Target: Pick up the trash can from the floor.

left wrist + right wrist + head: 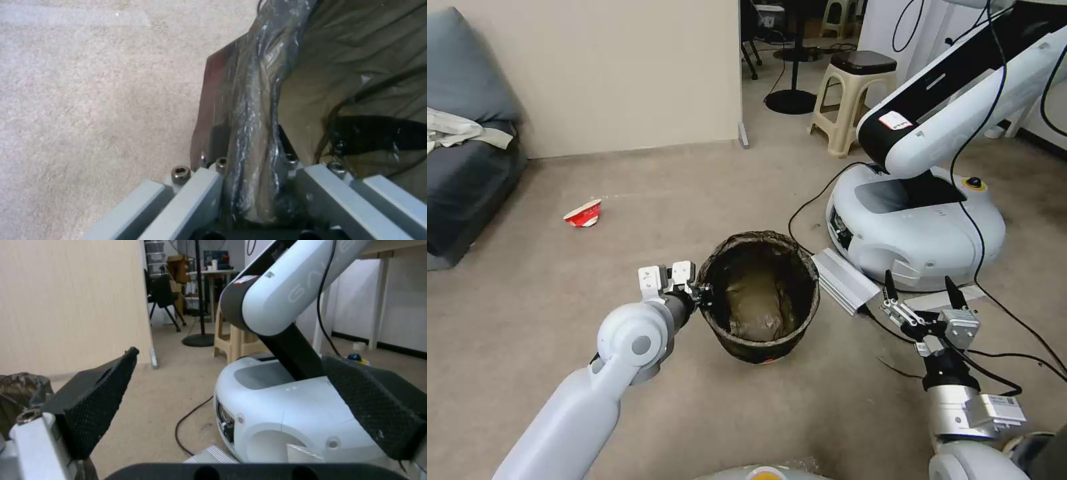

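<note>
The trash can (760,333), a round bin lined with a dark brownish bag, is on the beige floor (560,287) in front of me. My left gripper (702,293) is at the can's left rim and is shut on it. In the left wrist view the bag-covered rim of the trash can (253,100) runs between the fingers of my left gripper (256,166), one inside the can and one outside. My right gripper (920,283) hangs open to the right of the can, holding nothing. The right wrist view shows my right gripper (231,356) spread wide and the trash can (18,386) at the edge.
A crushed red-and-white cup (583,214) lies on the floor at the far left. Another robot's white base (914,220) and arm stand right of the can, with a silver box (844,280) and black cables (1000,360). A dark sofa (460,153) is at left and a stool (854,93) behind.
</note>
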Available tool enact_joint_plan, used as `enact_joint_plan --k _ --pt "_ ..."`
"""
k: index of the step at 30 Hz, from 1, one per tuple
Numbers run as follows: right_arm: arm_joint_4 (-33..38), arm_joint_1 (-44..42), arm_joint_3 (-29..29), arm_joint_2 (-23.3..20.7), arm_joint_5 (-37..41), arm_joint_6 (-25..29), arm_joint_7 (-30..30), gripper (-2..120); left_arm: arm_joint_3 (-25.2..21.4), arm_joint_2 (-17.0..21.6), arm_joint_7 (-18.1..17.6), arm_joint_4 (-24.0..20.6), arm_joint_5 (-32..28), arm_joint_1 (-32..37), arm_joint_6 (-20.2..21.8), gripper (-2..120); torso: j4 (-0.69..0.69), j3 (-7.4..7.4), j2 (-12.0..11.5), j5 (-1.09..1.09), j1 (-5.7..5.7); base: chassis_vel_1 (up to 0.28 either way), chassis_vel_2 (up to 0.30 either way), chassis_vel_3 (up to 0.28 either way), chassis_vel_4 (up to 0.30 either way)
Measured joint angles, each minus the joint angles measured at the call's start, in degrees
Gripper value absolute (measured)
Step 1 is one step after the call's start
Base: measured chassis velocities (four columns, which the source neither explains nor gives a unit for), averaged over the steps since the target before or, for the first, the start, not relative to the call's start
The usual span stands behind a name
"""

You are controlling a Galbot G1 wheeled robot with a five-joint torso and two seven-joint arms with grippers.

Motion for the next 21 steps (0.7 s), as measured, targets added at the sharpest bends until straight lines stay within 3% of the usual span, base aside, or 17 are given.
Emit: enact_joint_plan --k 21 --pt "-0.18 0.02 -0.04 -0.35 0.06 0.08 0.16 100 -0.34 0.22 0.14 -0.63 -0.17 0.45 0.00 1 0.00 0.00 0.00 0.00 0.00 0.000 0.000 0.000 0.000"
